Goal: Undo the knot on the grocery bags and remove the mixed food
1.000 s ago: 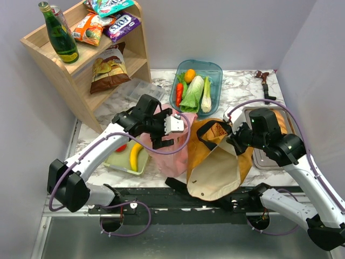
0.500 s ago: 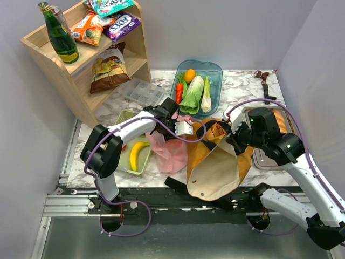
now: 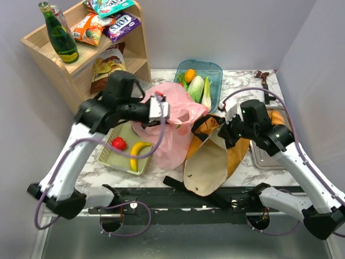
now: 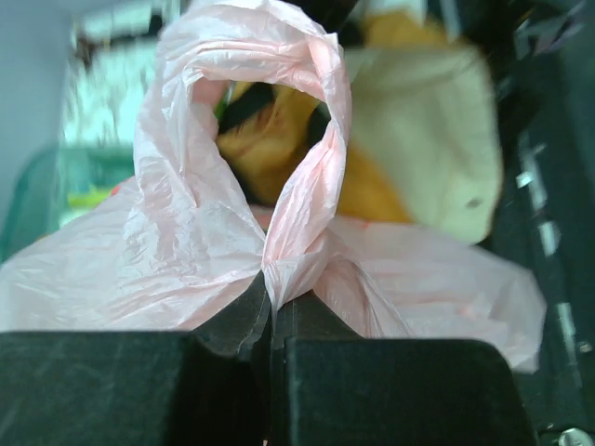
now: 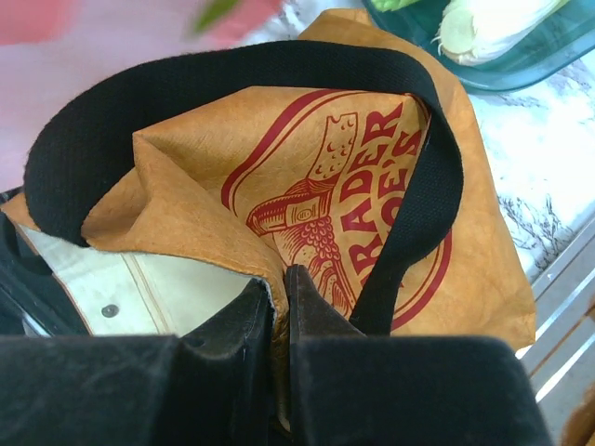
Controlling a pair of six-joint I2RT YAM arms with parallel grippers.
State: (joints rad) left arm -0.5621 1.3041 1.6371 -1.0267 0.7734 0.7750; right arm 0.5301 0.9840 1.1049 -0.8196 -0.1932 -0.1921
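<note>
While pale-green leafy vegetables point(image 3: 195, 90) already lie in the teal plastic tub point(image 3: 216, 68), the left tool point(image 4: 271, 321) clamps the thin pink plastic bag point(image 4: 191, 237), the right tool point(image 5: 279, 297) the mustard-orange fabric tote point(image 5: 390, 167).

Before me a white marble-patterned table point(image 3: 240, 86) sits boxed in by plain pale walls point(image 3: 232, 27), with a light wooden shelf unit point(image 3: 141, 51) standing at its far left corner.
</note>
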